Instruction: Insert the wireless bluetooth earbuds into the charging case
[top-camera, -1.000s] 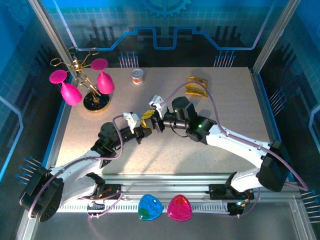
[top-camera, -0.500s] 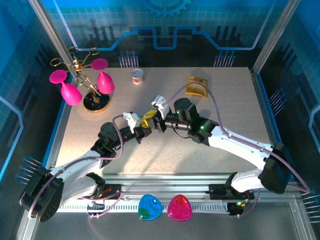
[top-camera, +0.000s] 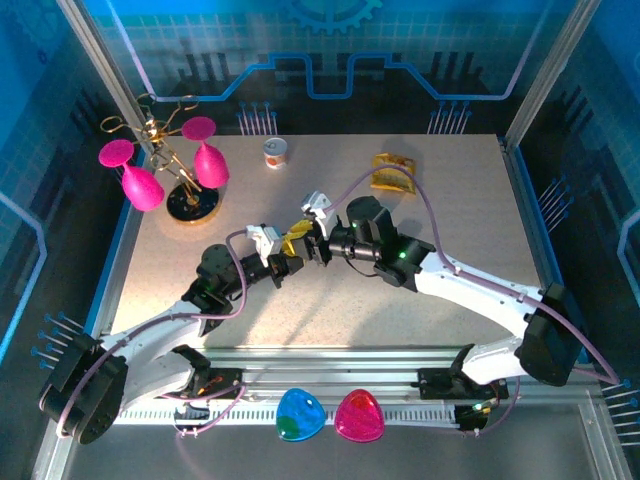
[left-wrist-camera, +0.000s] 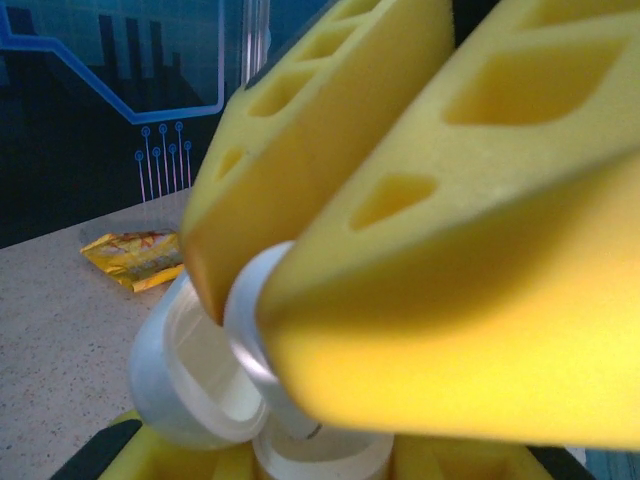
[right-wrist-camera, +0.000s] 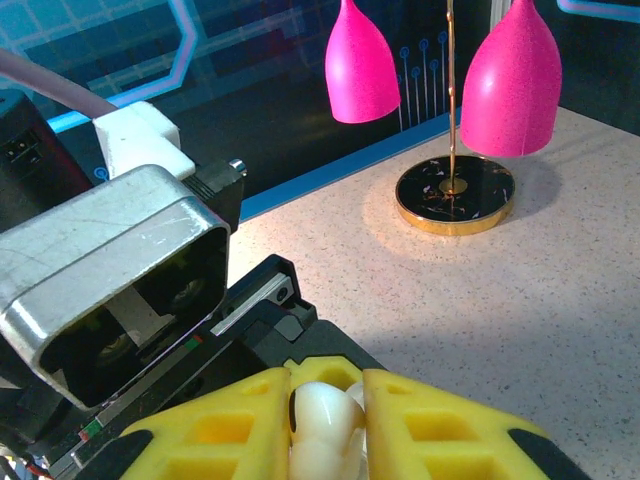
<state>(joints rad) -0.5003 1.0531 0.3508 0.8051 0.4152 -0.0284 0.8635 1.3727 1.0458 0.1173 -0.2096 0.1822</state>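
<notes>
Top view's not much help: the left gripper and right gripper meet nose to nose over the middle of the table and cover whatever's between them. The left one's clenched on one white case, blurry and half buried under its yellow pads, so I can't tell what's inside. The right one's pinching one white earbud, its bottom cut off by the frame. Also two pink glasses on one gold stand, one yellow packet and one can.
</notes>
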